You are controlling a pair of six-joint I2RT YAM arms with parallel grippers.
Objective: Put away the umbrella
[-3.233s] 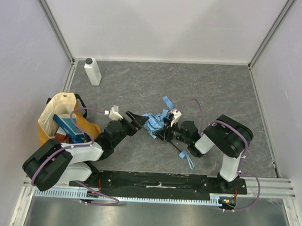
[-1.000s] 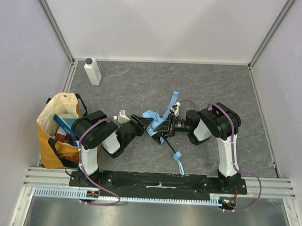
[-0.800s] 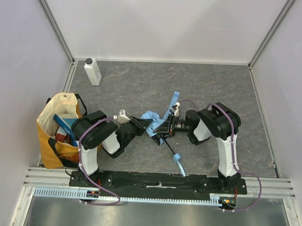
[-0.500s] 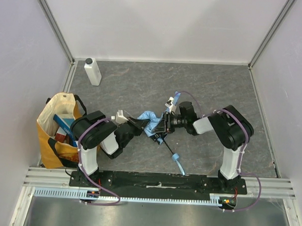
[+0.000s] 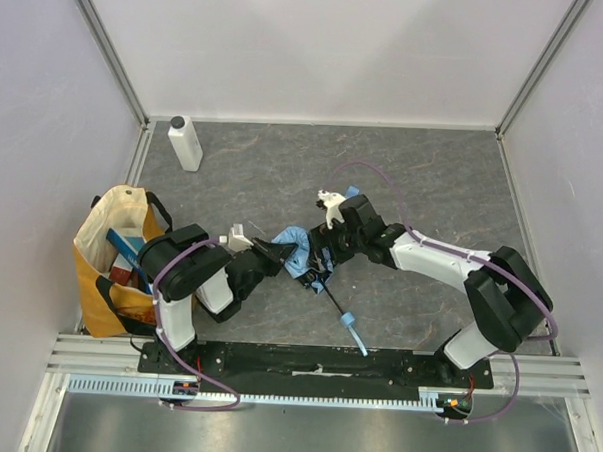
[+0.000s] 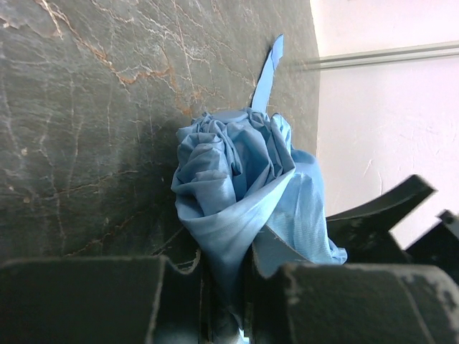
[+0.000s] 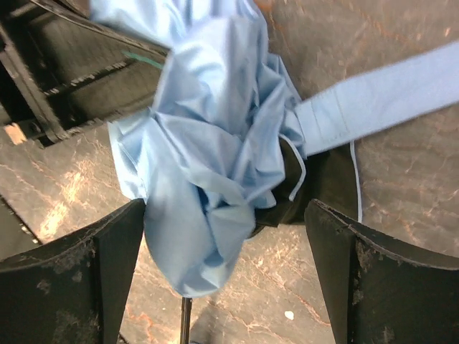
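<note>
Mid-tabletop, the left hand pinched a fold of the folding umbrella, apparently to anchor it, while the right hand straddled the bunched canopy with fingers spread, seemingly ready to gather it.

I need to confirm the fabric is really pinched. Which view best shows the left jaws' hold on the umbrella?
Left wrist: the umbrella fabric narrows into the slim gap of the left gripper. Top external shows them meeting, too small to judge. Right wrist shows only bunched fabric between the right gripper's open jaws.
</note>
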